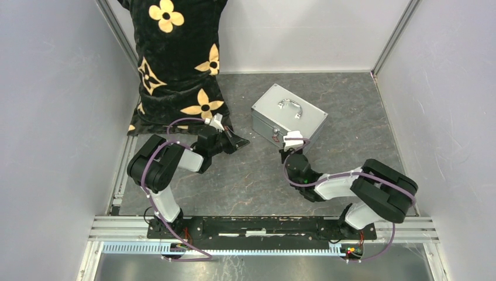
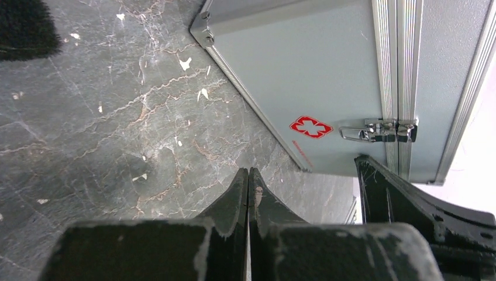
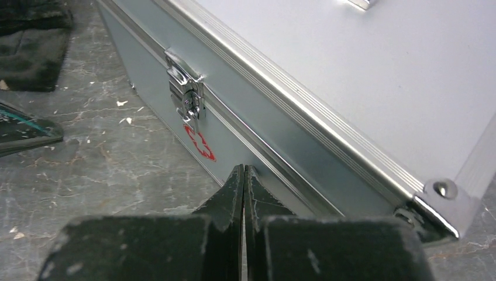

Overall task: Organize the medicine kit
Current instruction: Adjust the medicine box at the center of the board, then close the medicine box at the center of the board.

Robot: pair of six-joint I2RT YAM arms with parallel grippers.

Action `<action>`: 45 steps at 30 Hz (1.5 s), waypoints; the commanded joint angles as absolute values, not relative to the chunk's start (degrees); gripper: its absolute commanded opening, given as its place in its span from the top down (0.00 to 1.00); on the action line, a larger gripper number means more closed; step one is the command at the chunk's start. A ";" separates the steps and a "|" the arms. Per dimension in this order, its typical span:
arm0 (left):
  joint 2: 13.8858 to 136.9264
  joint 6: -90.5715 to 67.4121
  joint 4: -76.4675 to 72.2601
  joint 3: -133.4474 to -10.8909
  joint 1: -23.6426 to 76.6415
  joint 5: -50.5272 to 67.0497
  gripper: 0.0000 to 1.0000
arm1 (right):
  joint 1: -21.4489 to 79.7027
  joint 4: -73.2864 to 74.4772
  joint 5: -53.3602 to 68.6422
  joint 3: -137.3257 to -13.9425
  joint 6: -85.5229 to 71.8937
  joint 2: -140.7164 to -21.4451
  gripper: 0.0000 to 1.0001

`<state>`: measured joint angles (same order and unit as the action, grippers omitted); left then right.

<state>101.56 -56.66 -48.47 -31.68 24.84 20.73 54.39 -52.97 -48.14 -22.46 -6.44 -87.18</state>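
medicine kit point(image 3: 351, 76) just ahead of right claw point(image 3: 243, 175), tips pressed together

The medicine kit point(image 1: 288, 119) sits closed (somewhat askew).

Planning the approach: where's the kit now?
Top view: the kit sits closed, right of centre on the table, with the right gripper at its near front edge and the floral cushion to its left.

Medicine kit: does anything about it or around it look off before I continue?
The medicine kit sits askew, turned corner-on to the table edges, but its lid is shut and no damage shows. The odd item is a large black flower-print cushion leaning in the back-left corner, close to the left gripper.
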 commanded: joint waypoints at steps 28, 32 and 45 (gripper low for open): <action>107.63 -54.63 -47.82 -41.75 31.25 18.88 0.98 | 37.35 -73.24 -20.22 -15.13 -16.55 -87.50 1.00; 108.11 -54.32 -47.18 -42.79 31.20 18.82 0.98 | 37.40 -73.87 -20.60 -16.08 -17.86 -89.23 1.00; 109.18 -53.71 -47.31 -44.39 31.53 19.77 0.98 | 37.38 -74.54 -19.64 -19.14 -20.58 -92.78 1.00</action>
<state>108.86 -55.22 -45.89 -42.63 31.27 19.59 37.50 -70.26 -18.24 -17.17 -19.11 -92.03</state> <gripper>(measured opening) 0.029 0.006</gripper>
